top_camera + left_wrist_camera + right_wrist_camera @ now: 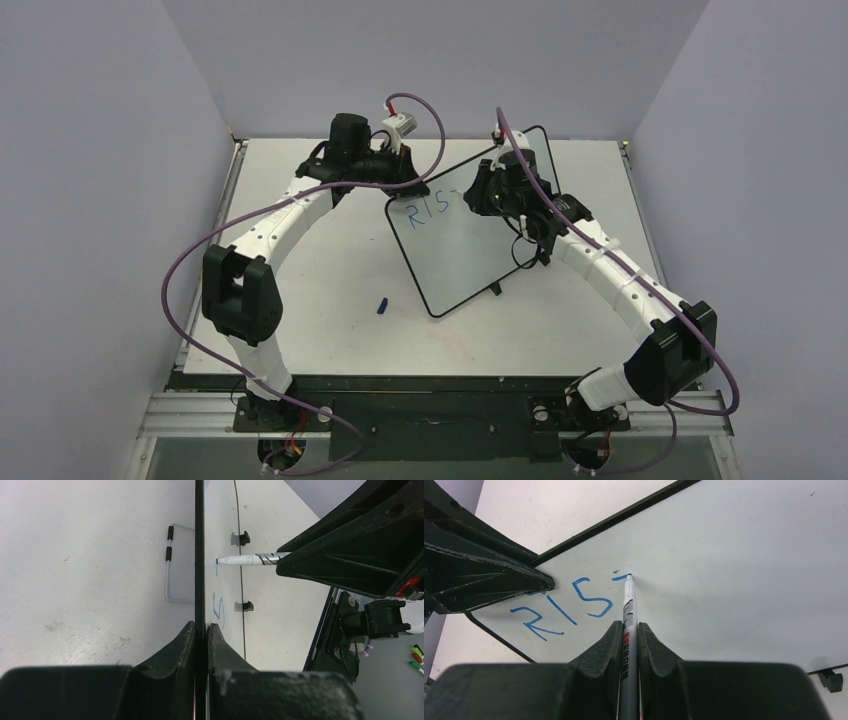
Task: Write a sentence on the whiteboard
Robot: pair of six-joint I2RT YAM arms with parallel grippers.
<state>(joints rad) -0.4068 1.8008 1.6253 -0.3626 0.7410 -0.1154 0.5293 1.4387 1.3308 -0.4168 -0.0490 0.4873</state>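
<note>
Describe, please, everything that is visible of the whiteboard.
The whiteboard is a glossy white rectangle with rounded corners, a thin black frame and small black feet on one edge. It is turned askew over the table. The left gripper has its jaws shut on its edge near a corner. Blue letters "RIS" stand near that corner, and the marker in the right gripper touches its tip to the surface beside them.

Pale lilac walls (90, 150) around white table (330, 340).

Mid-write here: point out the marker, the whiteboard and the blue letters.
marker (628, 605), right wrist view, on its white barrel.
whiteboard (455, 265), top external view, on its bare white face.
blue letters (594, 599), right wrist view, on the S stroke.
</note>
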